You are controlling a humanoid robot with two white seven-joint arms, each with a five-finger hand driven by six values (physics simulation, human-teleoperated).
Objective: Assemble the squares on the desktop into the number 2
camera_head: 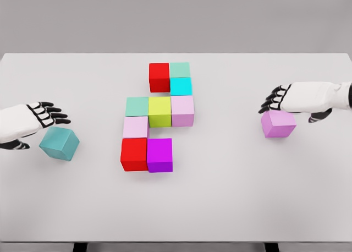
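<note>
Several coloured cubes sit joined in the middle of the white table (231, 197). A red cube (159, 77) and a mint cube (180, 70) form the top row, with a cyan cube (181, 86) below. Under it run a green cube (137, 106), a yellow-green cube (159, 111) and a lilac cube (182, 110). Lower down are a pale pink cube (135, 127), a second red cube (134, 154) and a magenta cube (159, 155). My left hand (49, 114) is open just above a loose teal cube (59, 143). My right hand (275, 99) hangs open over a loose violet cube (278, 124).
The table's far edge runs along the top against a grey wall. Its near edge lies at the bottom of the view, with two dark legs showing below.
</note>
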